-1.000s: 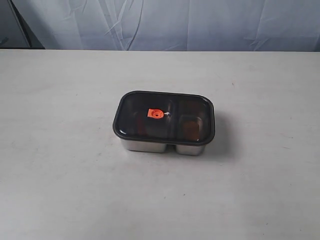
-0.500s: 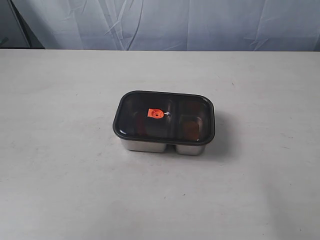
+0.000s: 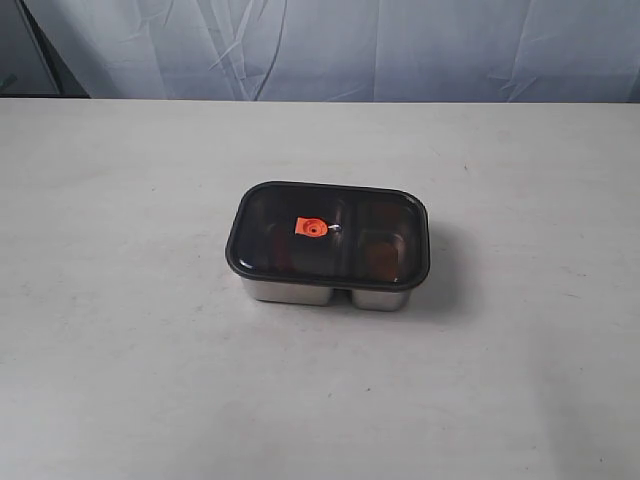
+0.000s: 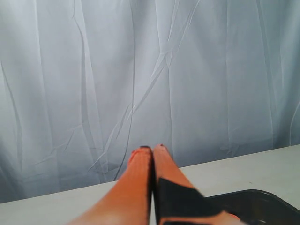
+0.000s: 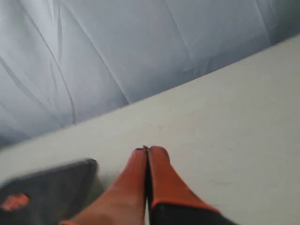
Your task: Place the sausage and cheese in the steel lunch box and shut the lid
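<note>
Here, one lid (image 3: 345, 236) covers one lunch box (image 3: 300, 292).

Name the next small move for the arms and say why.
Probably no further handling, just park both arms. The lid sits level on the steel lunch box and covers both compartments, with dim reddish shapes beneath it. The left pincer and right pincer are shut, empty and off the box, so the job looks finished.

I see the steel lunch box (image 3: 290, 292) w/ shiny smooth metal walls. The lid (image 3: 375, 215) is smoky translucent plastic, a bit glossy, w/ orange plastic tab (image 3: 310, 228). Worktop (image 3: 120, 350) is matt, pale. Backdrop (image 3: 400, 50) is creased cloth.
</note>
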